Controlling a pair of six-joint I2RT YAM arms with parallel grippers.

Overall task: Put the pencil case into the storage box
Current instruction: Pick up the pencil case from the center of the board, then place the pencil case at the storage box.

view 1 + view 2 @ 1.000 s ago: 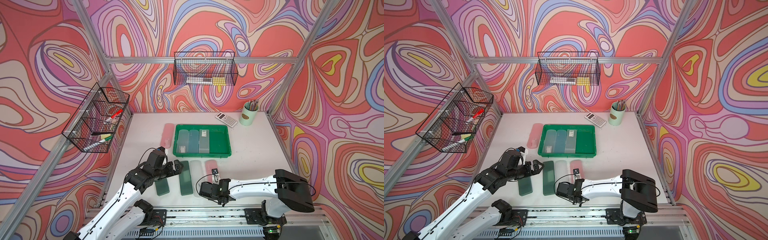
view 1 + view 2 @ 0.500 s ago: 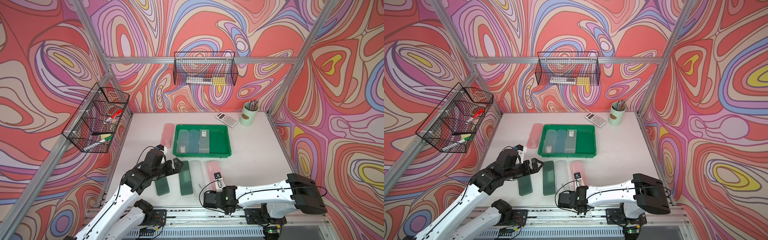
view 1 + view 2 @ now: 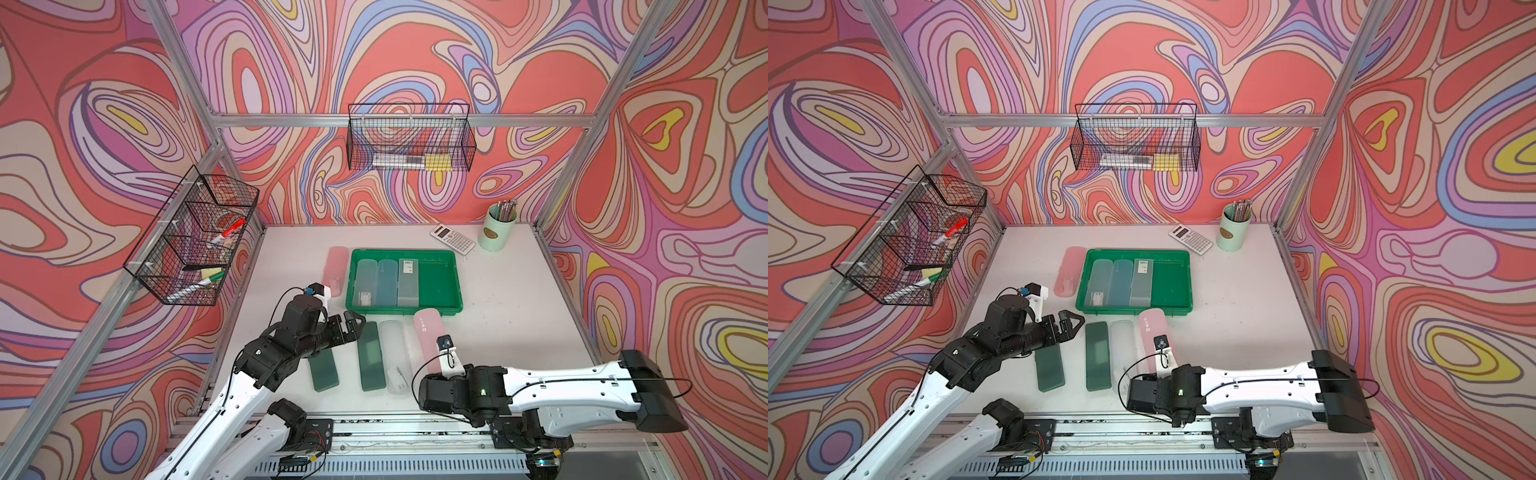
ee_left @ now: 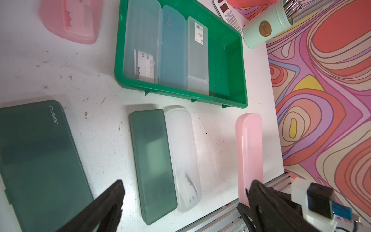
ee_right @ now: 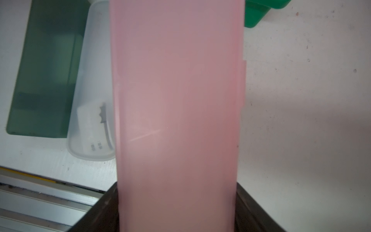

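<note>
The green storage box (image 3: 405, 252) holds three cases side by side: a frosted case (image 3: 365, 282), a blue case (image 3: 386, 282) and a grey labelled case (image 3: 408, 284). The right pincer (image 5: 176, 209) is clamped on the pink pencil case (image 3: 430, 340) near the front edge of the bench (image 3: 507, 332), the case's far end close to the box's front rim. The left pincer (image 3: 352, 326) hangs with jaws apart.

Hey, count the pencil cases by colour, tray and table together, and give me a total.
Pink pencil cases: 2
Dark green pencil cases: 2
Blue pencil case: 1
Clear or frosted pencil cases: 3
Total: 8
</note>
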